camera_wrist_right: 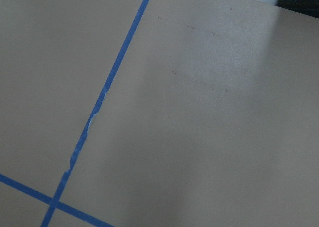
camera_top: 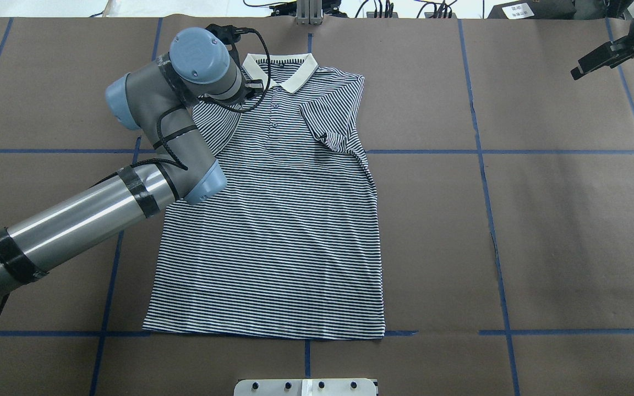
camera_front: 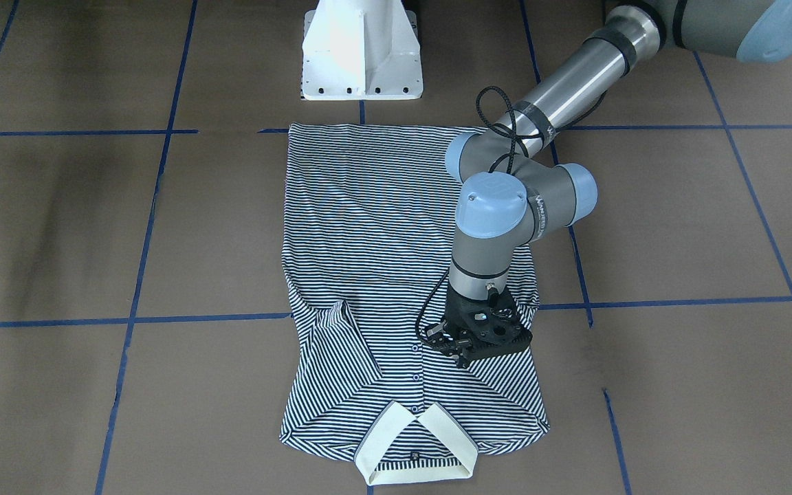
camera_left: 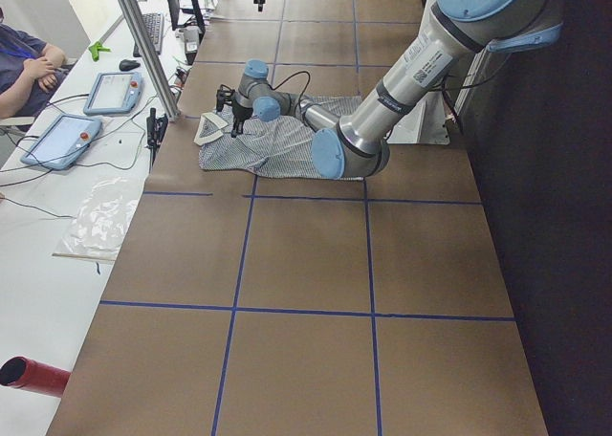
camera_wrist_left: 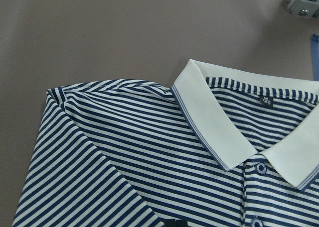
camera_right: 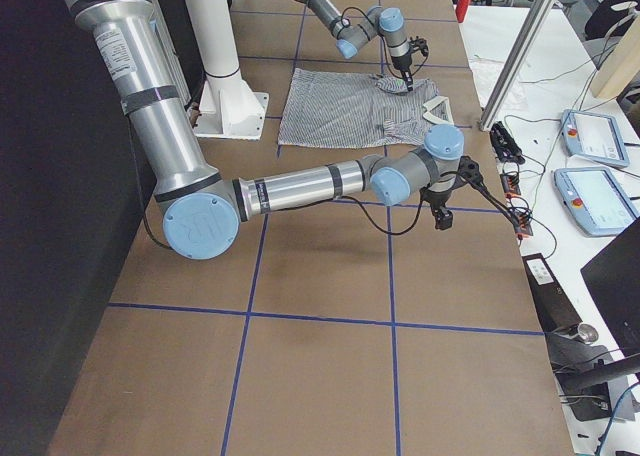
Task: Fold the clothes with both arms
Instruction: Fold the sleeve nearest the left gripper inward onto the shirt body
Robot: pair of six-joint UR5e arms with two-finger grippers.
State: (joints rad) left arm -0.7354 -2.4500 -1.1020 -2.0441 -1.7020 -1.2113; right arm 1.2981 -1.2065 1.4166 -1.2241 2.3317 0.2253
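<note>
The striped polo shirt [camera_front: 368, 227] [camera_top: 278, 231] lies flat and face up on the brown table. Its cream collar [camera_top: 281, 69] [camera_wrist_left: 214, 117] is on the side far from the robot. Both short sleeves are folded in over the chest. My left gripper [camera_front: 475, 344] hangs fingers-down just over the folded sleeve beside the placket. It is nearly shut, and its wrist view shows only shirt. My right gripper [camera_top: 597, 61] [camera_right: 441, 216] hovers off the shirt at the table's far right. Its wrist view shows bare table, and I cannot tell its state.
The white pedestal base [camera_front: 361, 55] stands at the robot's side of the shirt hem. Blue tape lines [camera_top: 482, 165] grid the brown table. A side bench with tablets [camera_left: 62, 140] and cables runs along the far edge, where a person's arm [camera_left: 29, 73] rests.
</note>
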